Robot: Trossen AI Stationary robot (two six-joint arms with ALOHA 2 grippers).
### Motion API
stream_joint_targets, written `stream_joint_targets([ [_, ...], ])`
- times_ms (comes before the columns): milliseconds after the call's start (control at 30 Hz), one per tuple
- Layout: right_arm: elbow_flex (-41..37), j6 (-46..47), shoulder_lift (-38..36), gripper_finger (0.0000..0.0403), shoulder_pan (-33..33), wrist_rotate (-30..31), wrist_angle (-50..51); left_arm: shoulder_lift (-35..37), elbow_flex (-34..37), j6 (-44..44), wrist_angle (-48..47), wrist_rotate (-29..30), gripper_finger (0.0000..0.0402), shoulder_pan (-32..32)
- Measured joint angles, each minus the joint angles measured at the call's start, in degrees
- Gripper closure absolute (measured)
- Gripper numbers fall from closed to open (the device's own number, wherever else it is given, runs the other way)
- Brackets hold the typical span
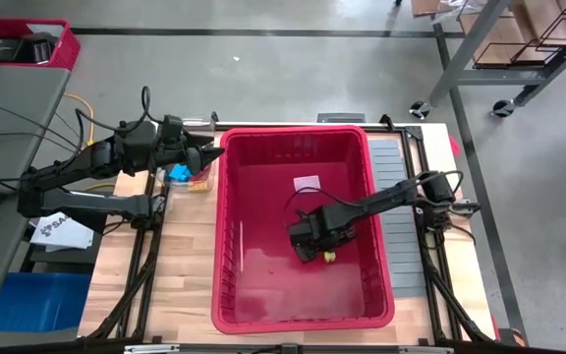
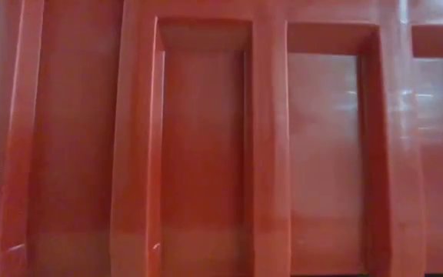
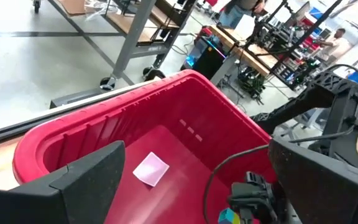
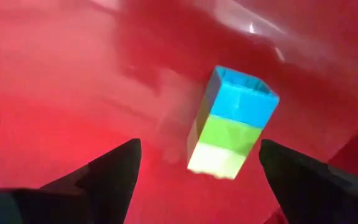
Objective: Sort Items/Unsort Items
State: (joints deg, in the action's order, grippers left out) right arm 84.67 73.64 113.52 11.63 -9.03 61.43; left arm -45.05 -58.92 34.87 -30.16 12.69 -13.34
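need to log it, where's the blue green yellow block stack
In the high view the block stack lies on the red bin floor, right of centre, under the open right hand.

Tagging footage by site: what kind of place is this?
Likely a robotics lab or workshop. Bare concrete floor around the wooden table, metal shelving on castors, and more benches crowded with arms and cables in the room behind, with people at them.
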Motion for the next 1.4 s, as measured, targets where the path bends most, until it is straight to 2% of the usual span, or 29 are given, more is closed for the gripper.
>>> stream_joint_targets([
  [233, 0.07, 2.38, 5.92, 0.0083, -0.04, -0.27, -0.66, -0.16, 0.00, 0.46, 0.03, -0.13, 0.0010, 0.00],
  [333, 0.44, 0.52, 7.56, 0.0086, -0.04, -2.06, -3.24, -0.10, 0.00, 0.46, 0.06, -0.12, 0.0010, 0.00],
  [400, 0.56, -0.54, 7.98, 0.0101, -0.03, -2.42, -4.67, -0.12, 0.00, 0.47, 0.02, -0.13, 0.0010, 0.00],
  [467, 1.54, -0.47, 8.05, 0.0136, 0.48, -0.81, -4.95, -0.12, 0.00, 0.46, 0.04, -0.13, 0.0010, 0.00],
  [533, 3.48, -0.62, 8.04, 0.0195, 1.11, 2.95, -3.81, -0.09, 0.00, 0.23, 0.05, -0.14, 0.0010, 0.00],
  [600, 7.20, -2.95, 8.15, 0.0271, 1.50, 6.27, -0.93, 0.01, 0.00, -1.01, 0.13, -0.25, 0.0010, 0.00],
  [633, 9.30, -4.57, 8.14, 0.0292, 1.46, 7.93, 0.61, 0.06, 0.00, -1.81, 0.42, -0.53, 0.0010, 0.00],
  [800, 23.09, -11.14, 8.11, 0.0288, 1.42, 18.11, 9.75, 1.39, 0.00, -3.99, 4.27, -2.43, 0.0010, 0.00],
  [933, 38.98, -13.76, 8.00, 0.0288, 0.96, 29.76, 18.32, 2.67, 0.00, -4.53, 12.74, -6.29, 0.0010, 0.02],
  [1000, 47.97, -16.15, 8.00, 0.0288, 0.56, 36.52, 19.28, 2.96, 0.00, -4.52, 16.49, -7.96, 0.0010, 0.06],
  [1033, 50.73, -17.77, 7.65, 0.0288, 0.27, 39.59, 18.06, 3.05, -0.02, -4.57, 17.89, -8.60, 0.0010, 0.05],
  [1067, 49.46, -20.02, 4.85, 0.0288, -0.09, 41.92, 13.00, 3.07, -0.02, -4.59, 18.73, -9.42, 0.0010, 0.06],
  [1200, 38.25, -28.38, -6.80, 0.0288, -1.76, 43.75, -11.50, 2.76, -0.02, -4.52, 20.12, -11.18, 0.0010, 0.88],
  [1300, 34.49, -36.53, -12.76, 0.0288, -2.83, 42.58, -25.21, 2.04, 0.00, -3.58, 20.97, -13.62, 0.0010, 2.35],
  [1400, 33.48, -42.00, -15.72, 0.0288, -3.84, 39.32, -34.32, 0.48, 0.02, -2.96, 24.63, -17.10, 0.0010, 4.04],
])
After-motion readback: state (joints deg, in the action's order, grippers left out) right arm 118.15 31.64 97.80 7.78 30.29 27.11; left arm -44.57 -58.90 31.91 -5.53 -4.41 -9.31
